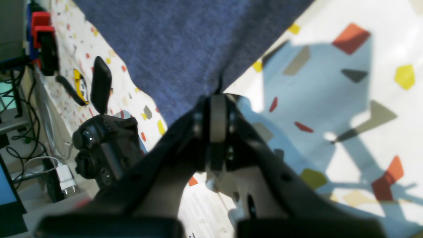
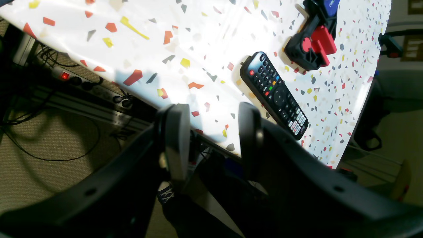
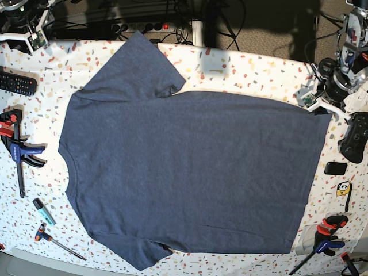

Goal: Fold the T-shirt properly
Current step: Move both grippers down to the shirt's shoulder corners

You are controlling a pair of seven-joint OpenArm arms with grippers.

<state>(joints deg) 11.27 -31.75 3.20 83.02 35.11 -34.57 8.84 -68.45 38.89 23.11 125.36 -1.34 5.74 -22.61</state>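
Note:
The T-shirt [image 3: 190, 167] lies flat on the speckled table with its plain navy side up, collar to the left, hem to the right, one sleeve at the back [image 3: 138, 63]. No lettering shows. My left gripper [image 3: 319, 103] is at the hem's far right corner. In the left wrist view it [image 1: 218, 99] is nearly shut and empty above that corner of the shirt [image 1: 178, 43]. My right gripper [image 3: 26, 35] is at the table's back left corner, away from the shirt. In the right wrist view it [image 2: 213, 132] is open and empty above the table edge.
A remote [image 3: 16, 83] [image 2: 274, 91] and a red-black clamp [image 3: 17, 146] [image 2: 312, 43] lie left of the shirt. A marker [image 3: 43, 211] and a screwdriver [image 3: 57, 241] lie at the front left. A game controller [image 3: 355, 135] [image 1: 105, 145], a small black device [image 3: 335, 168] and another clamp [image 3: 325, 236] lie on the right.

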